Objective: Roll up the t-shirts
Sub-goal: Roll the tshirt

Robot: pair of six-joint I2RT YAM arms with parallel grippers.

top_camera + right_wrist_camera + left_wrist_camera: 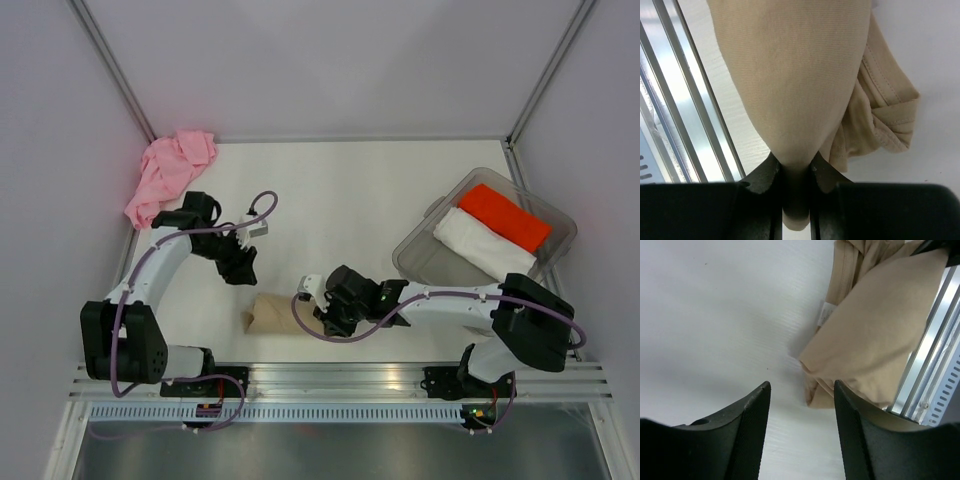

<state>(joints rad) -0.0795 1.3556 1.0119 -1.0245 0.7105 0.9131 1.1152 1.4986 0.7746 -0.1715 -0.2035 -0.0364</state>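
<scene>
White table (380,190) — tan t-shirt (270,312) lies left-right; right gripper (797,167) pinches it — left gripper (801,385) spread, empty.

Tan t-shirt (275,312) bunched left of the tub (425,250), pink t-shirt (170,175) crumpled farther left, red t-shirt (510,217) and white t-shirt (484,243) folded inside.

- White matte counter (350,200), its surface faintly ribbed in the left wrist view.
- Clear plastic tub (413,250) on the counter's right side, set askew, its far corner close to the right wall.
- Grooved aluminium rail (340,378) running along the counter's near edge, with a slotted metal strip (330,411) just in front of it.
- Pale grey-lilac wall panels (330,60) on three sides, with grey metal struts (112,62) slanting at the back corners.
</scene>
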